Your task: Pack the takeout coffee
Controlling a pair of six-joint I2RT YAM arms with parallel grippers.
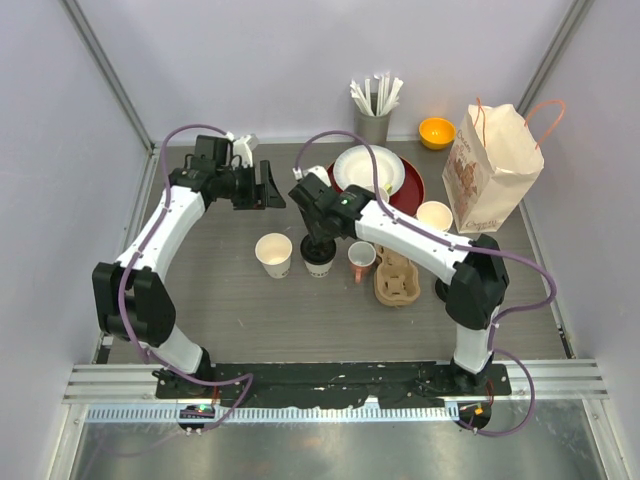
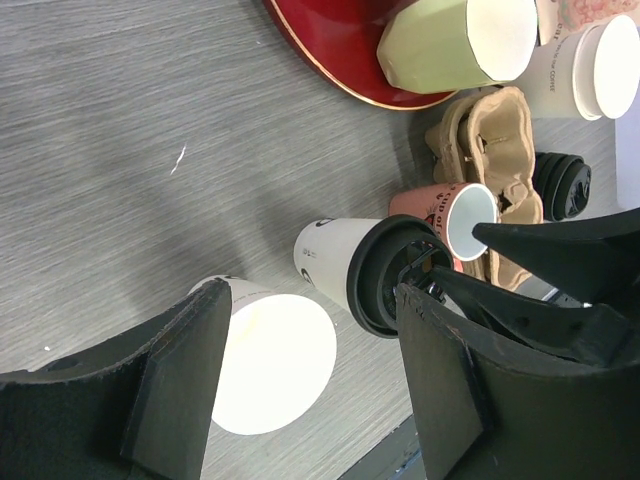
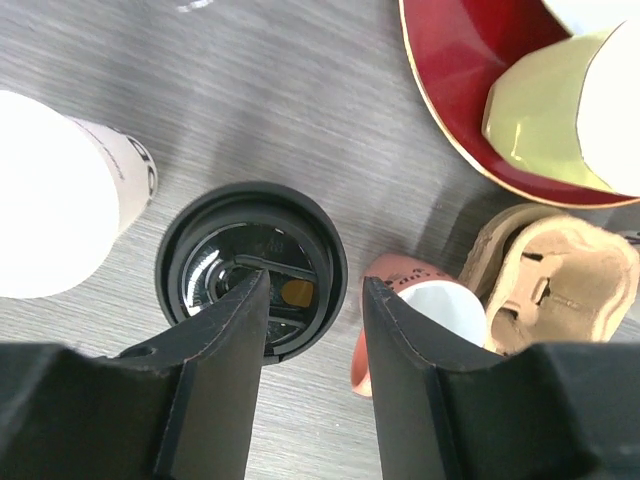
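Paper cups this light tip easily. Left gripper (image 1: 268, 187) hangs spread and empty above the desk (image 1: 220, 310), the lidless cup (image 1: 273, 250) nearby. Right gripper (image 3: 312, 290), jaws parted, sits over the lidded cup (image 3: 215, 250), one finger above its lid, one outside the rim; a snag there could topple it onto the pink mug (image 1: 361, 256).

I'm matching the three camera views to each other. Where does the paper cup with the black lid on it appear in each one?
Top external: lidded cup at table centre, right of the open paper cup.
Left wrist: lidded cup mid-frame, its lid pointing right.
Right wrist: lidded cup lower centre, seen lid-on from above.
Shared landmark: the pink mug, just beside it in every view.
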